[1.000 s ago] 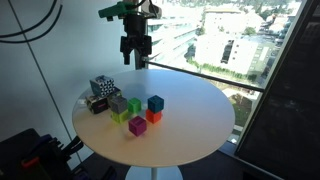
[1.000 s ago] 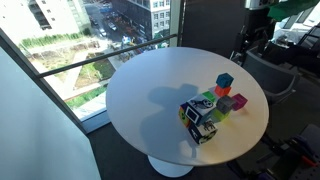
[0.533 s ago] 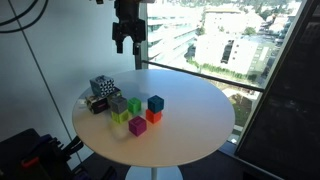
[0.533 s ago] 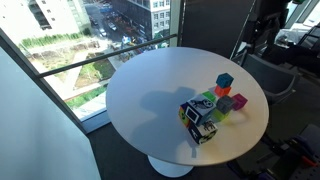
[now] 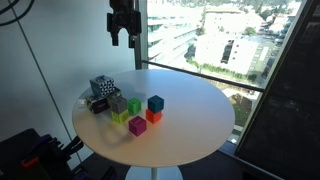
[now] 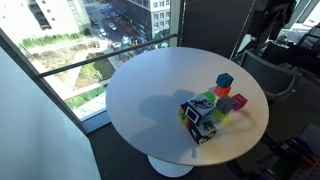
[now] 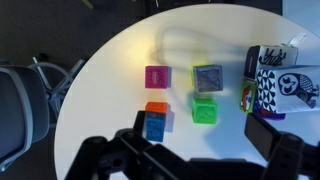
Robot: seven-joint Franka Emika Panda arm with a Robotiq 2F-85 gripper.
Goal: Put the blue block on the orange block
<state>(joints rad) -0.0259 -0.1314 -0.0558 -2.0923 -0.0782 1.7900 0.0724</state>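
Note:
The teal-blue block (image 5: 155,102) sits on top of the orange block (image 5: 152,116) near the middle of the round white table (image 5: 190,135). The stack also shows in an exterior view (image 6: 225,81), blue over orange (image 6: 222,91). In the wrist view the blue block (image 7: 156,128) covers most of the orange block (image 7: 156,107). My gripper (image 5: 122,27) is open and empty, high above the table's far edge. Its fingers (image 7: 200,150) stand wide apart in the wrist view.
A magenta cube (image 5: 137,125), a yellow-green cube (image 5: 121,117) and a grey cube (image 5: 118,104) stand beside the stack. A larger black-and-white patterned cube (image 5: 100,90) is behind them. A window railing runs behind the table. A dark chair (image 7: 20,110) stands by the table edge.
My gripper has risen and moved away from the blocks. The blocks have not moved.

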